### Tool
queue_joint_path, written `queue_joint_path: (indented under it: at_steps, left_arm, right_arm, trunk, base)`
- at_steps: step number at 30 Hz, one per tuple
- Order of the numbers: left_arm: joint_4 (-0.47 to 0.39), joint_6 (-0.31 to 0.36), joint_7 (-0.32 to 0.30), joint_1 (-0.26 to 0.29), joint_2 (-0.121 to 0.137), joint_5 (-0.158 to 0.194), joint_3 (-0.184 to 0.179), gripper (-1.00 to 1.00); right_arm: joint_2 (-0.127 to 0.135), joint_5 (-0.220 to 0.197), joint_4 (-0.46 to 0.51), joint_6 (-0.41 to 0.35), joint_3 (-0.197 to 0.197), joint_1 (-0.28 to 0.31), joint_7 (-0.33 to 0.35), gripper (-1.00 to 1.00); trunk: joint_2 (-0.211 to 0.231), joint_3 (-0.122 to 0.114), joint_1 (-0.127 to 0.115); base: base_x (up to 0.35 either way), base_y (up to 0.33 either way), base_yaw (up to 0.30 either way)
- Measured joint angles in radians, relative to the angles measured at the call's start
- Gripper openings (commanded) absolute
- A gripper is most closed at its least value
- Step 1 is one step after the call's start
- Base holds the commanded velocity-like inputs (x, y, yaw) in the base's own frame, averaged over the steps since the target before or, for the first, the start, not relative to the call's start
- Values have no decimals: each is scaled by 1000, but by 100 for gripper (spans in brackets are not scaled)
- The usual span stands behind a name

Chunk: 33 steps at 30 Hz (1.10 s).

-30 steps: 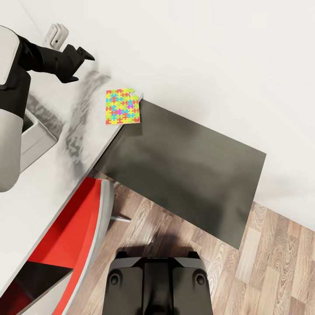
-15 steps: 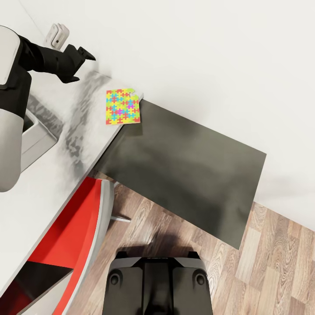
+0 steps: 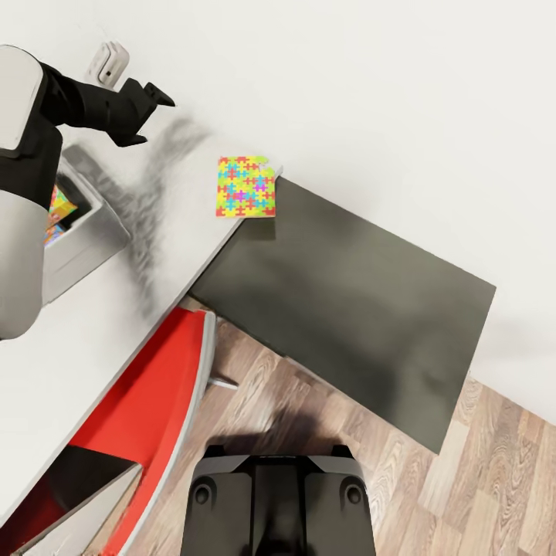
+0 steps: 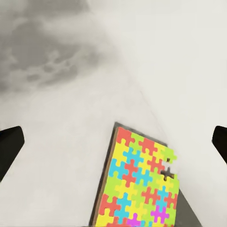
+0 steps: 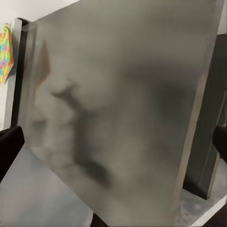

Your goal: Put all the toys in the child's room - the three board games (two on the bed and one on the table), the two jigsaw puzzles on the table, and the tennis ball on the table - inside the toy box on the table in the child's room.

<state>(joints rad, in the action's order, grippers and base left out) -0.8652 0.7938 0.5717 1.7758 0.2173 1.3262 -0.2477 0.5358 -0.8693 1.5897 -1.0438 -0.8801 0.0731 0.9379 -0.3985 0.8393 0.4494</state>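
- The left arm is seen at the left edge of the head view, forearm extended toward the upper left.
- The left gripper is held empty, fingers spread wide.
- The robot base is seen at bottom centre.

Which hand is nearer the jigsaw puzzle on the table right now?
Left. The left hand hovers open above the table, short of the jigsaw puzzle. The right hand faces the dark grey wing, the puzzle off at its edge.

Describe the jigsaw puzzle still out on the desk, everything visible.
The jigsaw puzzle is a thin flat square of interlocking yellow, red, green, blue and pink pieces, with a notch of missing pieces at one corner. It lies flat on the light grey table at its far end, near the wall, right where the dark grey wing begins. The open left gripper hovers apart from it.
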Motion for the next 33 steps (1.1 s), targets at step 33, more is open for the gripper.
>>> queue_joint_path:
  at_steps: [33]
  left_arm:
    - [-94, 7, 62, -34, -122, 26, 6, 100]
  right_arm:
    - [-12, -38, -7, 1, 105, 375, -154, 100]
  trunk:
    - [0, -2, 0]
  base:
    - [0, 0, 168]
